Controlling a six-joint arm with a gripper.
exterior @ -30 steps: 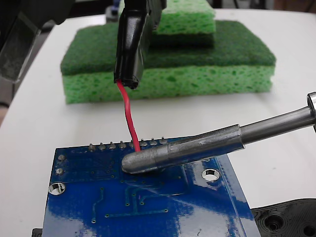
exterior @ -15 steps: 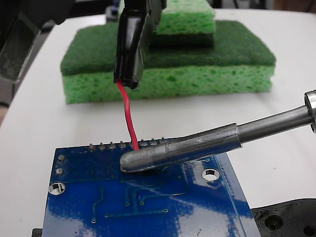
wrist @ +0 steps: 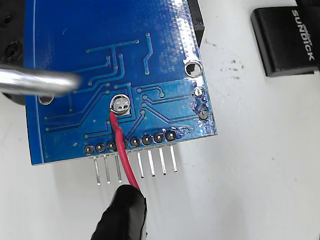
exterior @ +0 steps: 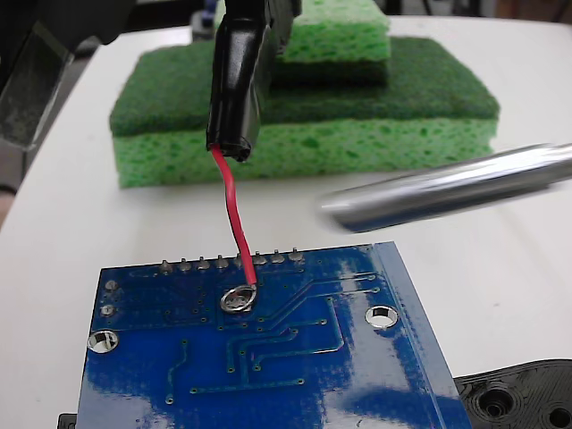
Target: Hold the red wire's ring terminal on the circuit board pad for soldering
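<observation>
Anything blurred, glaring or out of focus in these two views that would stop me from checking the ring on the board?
Fixed view: the metal rod is smeared by motion blur; the ring terminal and red wire are sharp; soft glare lies on the circuit board. Wrist view: the rod is blurred too, the black sleeve is soft, the ring reads clearly.

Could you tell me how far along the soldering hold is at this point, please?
Done: the ring terminal lies on the pad of the circuit board, silvery as if soldered. In hand: the red wire runs taut up into its black sleeve; the jaws are out of view. The blurred soldering iron is now lifted clear of the board. Left: whether the joint has set, and letting go.
</observation>
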